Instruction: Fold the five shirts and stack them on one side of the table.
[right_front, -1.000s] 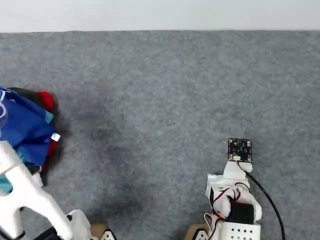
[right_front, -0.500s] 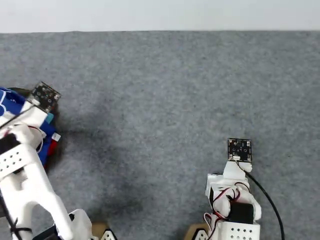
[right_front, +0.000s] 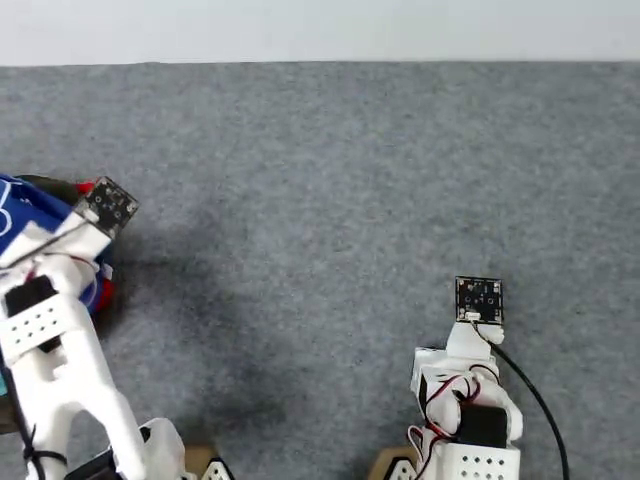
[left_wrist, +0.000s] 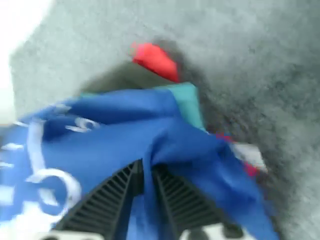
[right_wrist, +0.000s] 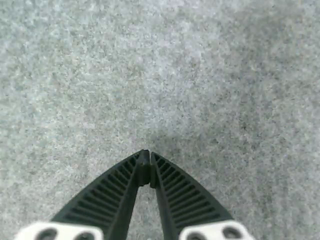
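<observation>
The left claw has its black ribbed fingers squeezed almost together, and from where I'm standing it looks like they've got a fold of the soft blue shirt with white print pinched between the tips. The creases in the cloth all run to that spot. That blue shirt sits on top of the crumpled pile of shirts. A teal shirt pokes out from under its edge and a bright red shirt sticks out at the pile's far side. There's also a little white tag at the fringe of the pile, just beside more red cloth. I can't tell how many shirts are in there, it's too bunched up.

The white left arm leans right over the pile from the near side, with its small black wrist camera board above the pile's right edge.

The right claw is fully closed, tips touching, gripping nothing. It hangs over the bare fuzzy grey table cover, well apart from the pile, off to its right and nearer the front. The white right arm is tucked in there too. A pale wall strip runs beyond the pile's far side.
</observation>
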